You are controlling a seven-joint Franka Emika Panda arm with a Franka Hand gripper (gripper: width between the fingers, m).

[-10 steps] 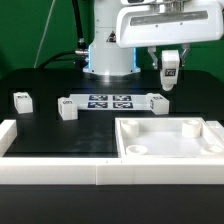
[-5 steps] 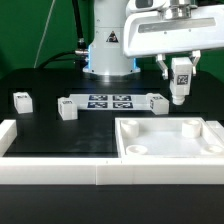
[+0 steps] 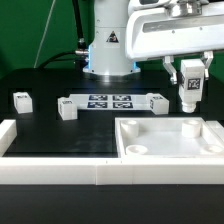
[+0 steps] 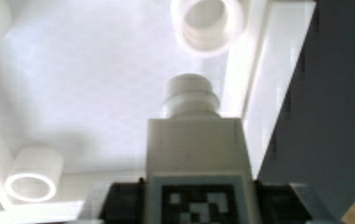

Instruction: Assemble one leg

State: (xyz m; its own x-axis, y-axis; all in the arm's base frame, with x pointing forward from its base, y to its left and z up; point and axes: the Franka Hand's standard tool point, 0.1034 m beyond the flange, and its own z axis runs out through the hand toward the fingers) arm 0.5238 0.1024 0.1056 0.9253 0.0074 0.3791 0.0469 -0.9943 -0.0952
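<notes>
Running along the near edge of the black table (image 3: 60, 135) is a low white rail (image 3: 55, 172), turning up at the near left corner. Behind it, toward the near right corner, lies the large white panel (image 3: 160, 150) with raised rims and round corner holes. Above the panel's far right corner the gripper (image 3: 191, 75) is clamped on the leg (image 3: 191, 90), held upright with its tag facing the exterior view and its lower end clear of the panel. From the wrist view the leg (image 4: 195, 130) points its narrow round end down at the white panel (image 4: 85, 90). Farther back three loose legs (image 3: 67, 109) lie in a row, flanking the marker board (image 3: 110, 101); the arm's base (image 3: 108, 45) stands at the far edge
</notes>
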